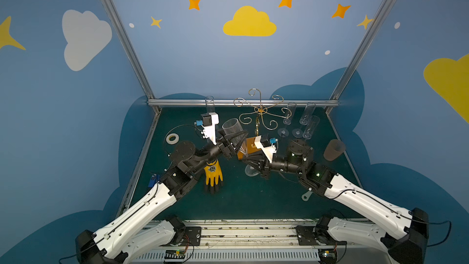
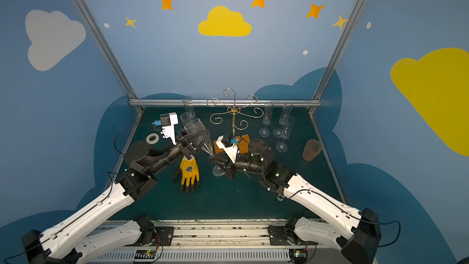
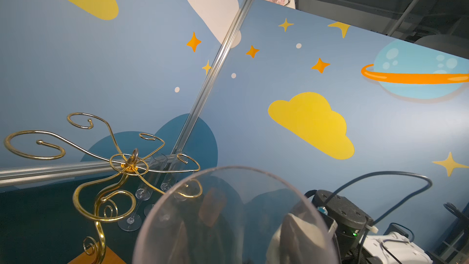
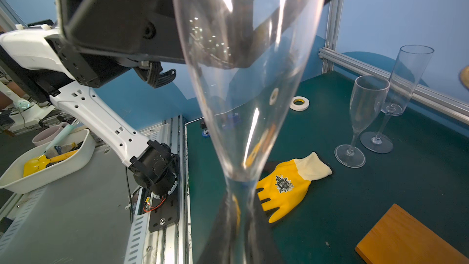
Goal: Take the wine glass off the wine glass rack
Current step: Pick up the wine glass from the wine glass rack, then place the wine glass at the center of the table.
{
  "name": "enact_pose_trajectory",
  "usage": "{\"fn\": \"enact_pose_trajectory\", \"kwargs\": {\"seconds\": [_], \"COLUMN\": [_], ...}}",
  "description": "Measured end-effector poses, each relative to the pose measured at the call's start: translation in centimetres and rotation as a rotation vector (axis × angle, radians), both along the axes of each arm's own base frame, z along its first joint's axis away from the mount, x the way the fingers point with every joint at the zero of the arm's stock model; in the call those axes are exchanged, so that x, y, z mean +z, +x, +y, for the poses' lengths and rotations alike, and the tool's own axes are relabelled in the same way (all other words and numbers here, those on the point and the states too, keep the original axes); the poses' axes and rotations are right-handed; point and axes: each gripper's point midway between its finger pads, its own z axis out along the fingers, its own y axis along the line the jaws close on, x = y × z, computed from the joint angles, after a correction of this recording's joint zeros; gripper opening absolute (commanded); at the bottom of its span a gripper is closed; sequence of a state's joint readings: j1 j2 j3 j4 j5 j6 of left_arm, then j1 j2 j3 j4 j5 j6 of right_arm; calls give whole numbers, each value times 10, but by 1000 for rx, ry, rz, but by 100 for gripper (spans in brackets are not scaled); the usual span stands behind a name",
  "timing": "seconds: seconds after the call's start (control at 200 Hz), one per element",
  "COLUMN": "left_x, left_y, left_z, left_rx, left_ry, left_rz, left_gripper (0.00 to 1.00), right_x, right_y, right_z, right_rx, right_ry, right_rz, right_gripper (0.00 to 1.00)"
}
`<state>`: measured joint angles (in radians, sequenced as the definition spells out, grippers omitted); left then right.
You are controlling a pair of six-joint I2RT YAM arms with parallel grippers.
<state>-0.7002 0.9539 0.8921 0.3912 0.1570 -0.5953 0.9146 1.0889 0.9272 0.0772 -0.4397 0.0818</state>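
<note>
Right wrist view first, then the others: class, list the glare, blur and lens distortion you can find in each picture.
Right wrist view: white glare streaks run down the wine glass, which looms close, while the yellow glove is sharp. Left wrist view: the glass rim is hazy, the wine glass rack crisp. Both top views: wide-angle lens splays the frame posts outward.

Left arm [image 1: 142,206] and right arm [image 1: 365,199] stretch inward, nearly meeting.
Left gripper [image 1: 242,139] angles up, jaws apart; right gripper [image 1: 243,160] lies low, jaws pinched narrowly together.
</note>
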Motion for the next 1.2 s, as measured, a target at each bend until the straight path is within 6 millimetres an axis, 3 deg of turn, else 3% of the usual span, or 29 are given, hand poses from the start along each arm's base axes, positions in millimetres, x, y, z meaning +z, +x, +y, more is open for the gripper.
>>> {"fn": "enact_pose_trajectory", "kwargs": {"seconds": [0.025,0.085,0.095,0.105,0.12,0.335,0.576,0.731,0.911,1.201], "left_x": [0,-2,-2,-3,-3,-11,6,3,-19,-69], "left_y": [0,1,1,1,2,-4,-23,-26,-11,30], "left_z": [0,0,0,1,1,17,65,96,116,120], "left_rx": [0,6,7,9,11,77,259,416,567,647], "left_ry": [0,5,6,8,11,91,175,269,413,541], "left_rz": [0,6,7,8,10,-4,-139,-211,-238,-180], "left_gripper": [45,45,45,45,44,44,45,46,46,47], "right_x": [0,0,0,0,0,12,64,74,69,68], "right_y": [0,-2,-3,-3,-4,5,10,16,29,34], "right_z": [0,1,2,2,2,-9,-58,-79,-90,-99], "right_rx": [-1,7,9,10,10,-80,-262,-342,-411,-452], "right_ry": [0,-2,-1,-2,-2,3,85,83,49,40], "right_rz": [-2,-14,-14,-16,-18,-94,-272,-324,-320,-316], "right_gripper": [43,66,73,86,90,91,91,91,91,91]}}
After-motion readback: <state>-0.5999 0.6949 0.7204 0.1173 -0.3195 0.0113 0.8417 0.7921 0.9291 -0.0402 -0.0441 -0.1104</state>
